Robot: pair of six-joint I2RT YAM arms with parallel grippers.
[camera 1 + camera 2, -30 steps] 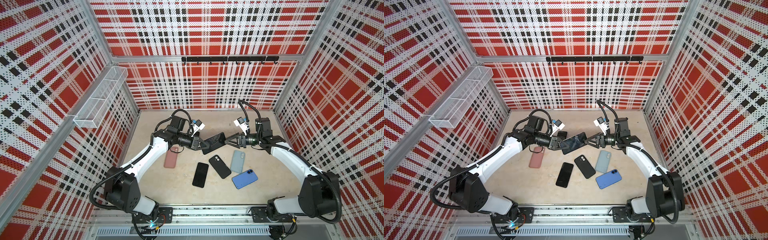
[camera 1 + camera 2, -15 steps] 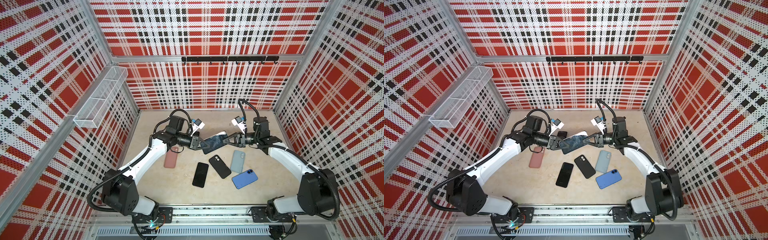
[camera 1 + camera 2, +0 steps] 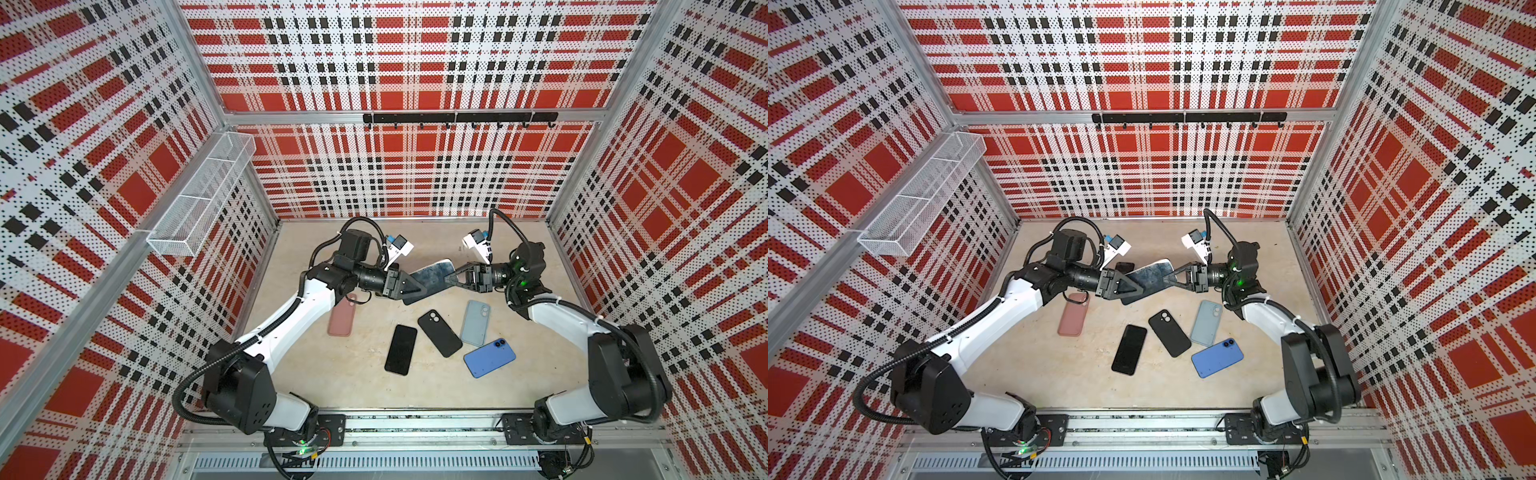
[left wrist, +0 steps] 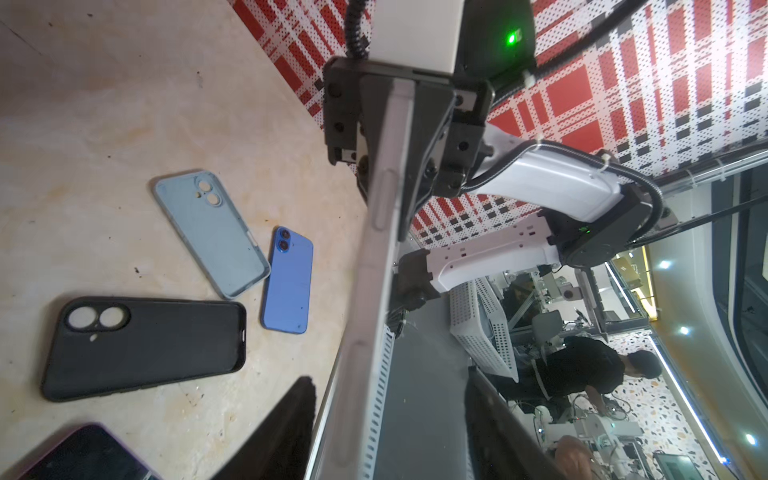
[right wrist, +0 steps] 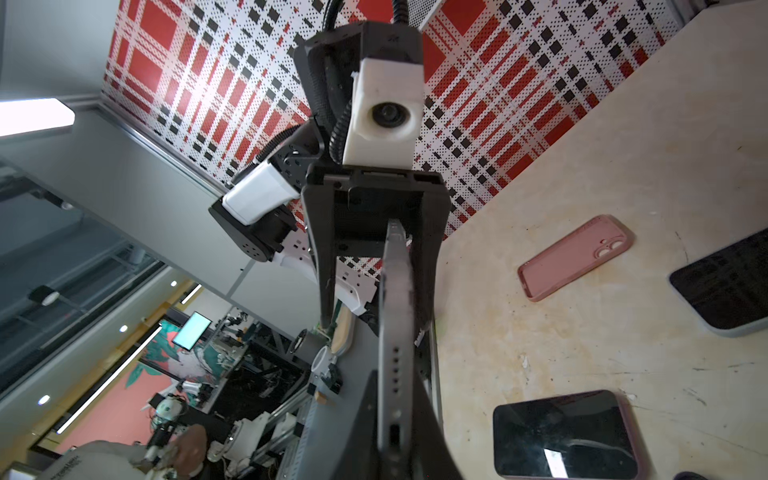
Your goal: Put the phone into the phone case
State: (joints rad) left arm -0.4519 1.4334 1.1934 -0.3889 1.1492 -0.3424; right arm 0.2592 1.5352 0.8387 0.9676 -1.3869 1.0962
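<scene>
**Above the table, centre frame: phone carried by one arm only**

Centre of both top views, clear of the table (image 3: 332,374), the phone (image 3: 432,275) hangs in the air between the two arms. Its long axis runs from lower left to upper right of the frame. The dark glossy face is turned up, and a pale rounded rim shows at the upper-right end.

Hold: the right gripper (image 3: 451,279) is pinched flat on the phone's upper-right end, and the left wrist view shows both jaws against its faces. The left gripper (image 3: 422,287) straddles the lower-left end with its jaws parted. In the right wrist view one finger (image 5: 321,253) stands apart from the phone's thin edge, so this gripper is judged not to be gripping.

Finding: the load rests with the right arm. The empty cases lie lower in the frame, flat on the table.
- The black case (image 3: 439,333) is just below centre.
- The pale blue case (image 3: 475,323) is to its right and nearer the right arm.
- The pink case (image 3: 342,318) is at left, partly under the left arm.

Which case is intended cannot be told. The black and pale blue ones look like matte, pliable shells, hollow side up, with open camera cut-outs.

Other items: a blue phone (image 3: 489,357) lies back up just beside the pale blue case. A black phone (image 3: 400,350) lies flat to the left of the black case.
</scene>
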